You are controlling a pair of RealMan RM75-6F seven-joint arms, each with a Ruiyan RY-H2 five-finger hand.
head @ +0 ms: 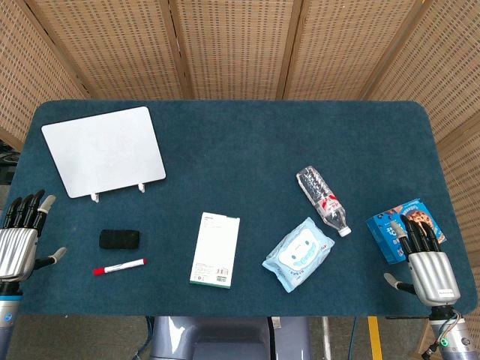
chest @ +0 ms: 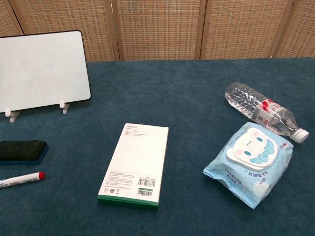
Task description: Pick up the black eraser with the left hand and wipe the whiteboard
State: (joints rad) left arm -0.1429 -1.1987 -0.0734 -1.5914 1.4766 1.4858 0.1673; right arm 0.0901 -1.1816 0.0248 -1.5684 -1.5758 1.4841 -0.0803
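The black rectangular eraser [head: 119, 239] lies flat on the dark blue felt-covered surface [head: 247, 142], untouched, toward the 8 o'clock part of it in my head view. In my chest view the same eraser [chest: 22, 150] sits at the far left edge. Just beside it at 6 o'clock lies a white marker with a red cap [head: 119, 266], close to it but apart. At 12 o'clock from the eraser, well apart, stands the white rectangular whiteboard with a dark frame [head: 103, 150], tilted back on two small white feet.

My left robot hand [head: 21, 238] hovers at 9 o'clock from the eraser, near the surface's left edge, released, fingers spread and pointing away from me, holding nothing.

At 3 o'clock from the eraser lies a flat white cardboard box with a green edge [head: 215, 249], barcode end nearest me. Further on at 3 o'clock rests a light blue soft pack of wet wipes with a cartoon face [head: 298, 254]. At 1 o'clock from that pack, just beside it, a clear plastic water bottle with a red label [head: 323, 199] lies on its side, white cap toward 5 o'clock.

My right robot hand [head: 426, 262] is near the surface's right edge, released, fingers extended over a blue snack packet [head: 399, 225]; I cannot tell whether they touch it.
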